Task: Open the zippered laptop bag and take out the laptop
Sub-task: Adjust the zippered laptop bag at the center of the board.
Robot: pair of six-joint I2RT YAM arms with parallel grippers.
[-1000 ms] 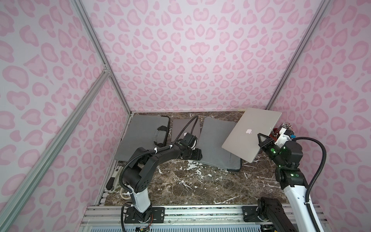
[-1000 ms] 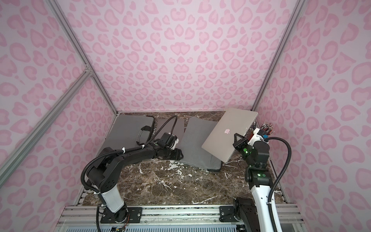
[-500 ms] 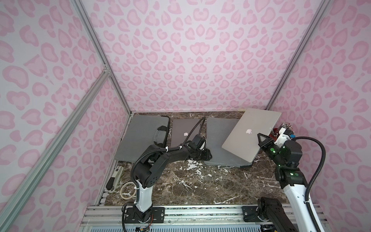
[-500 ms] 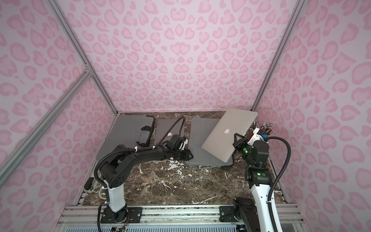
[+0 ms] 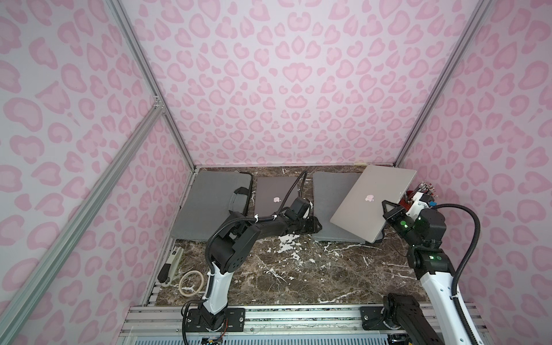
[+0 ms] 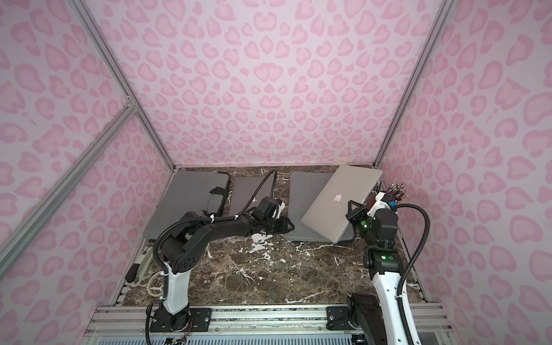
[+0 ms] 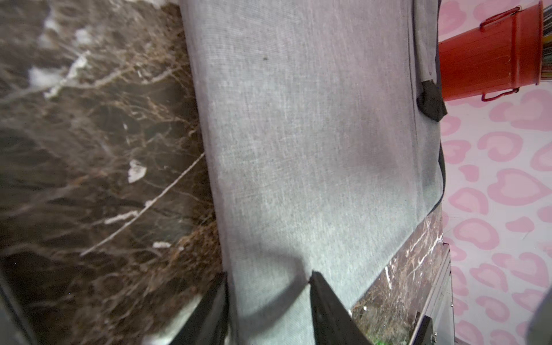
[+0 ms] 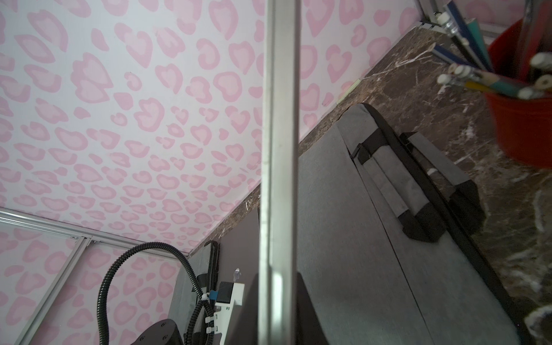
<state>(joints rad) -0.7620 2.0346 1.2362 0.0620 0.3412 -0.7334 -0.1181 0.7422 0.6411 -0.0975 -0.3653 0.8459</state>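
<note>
Right pincer (image 8: 277, 298) is clamping the edge of the silver laptop (image 5: 370, 203), which is hanging tilted above the laptop bag (image 5: 327, 194), fully out of it. The laptop is covering the bag's right part in both top views. Left pincer (image 7: 268, 276) is straddling the bag's near left corner, fingers (image 7: 325, 307) apart with fabric between them; whether it is squeezing cannot be told. The zipper is too indistinct to trace. A dark laptop (image 5: 274, 194) is lying between this bag and a second bag (image 5: 212, 203) on the counter (image 5: 298, 268), partly behind the left arm's cable.
</note>
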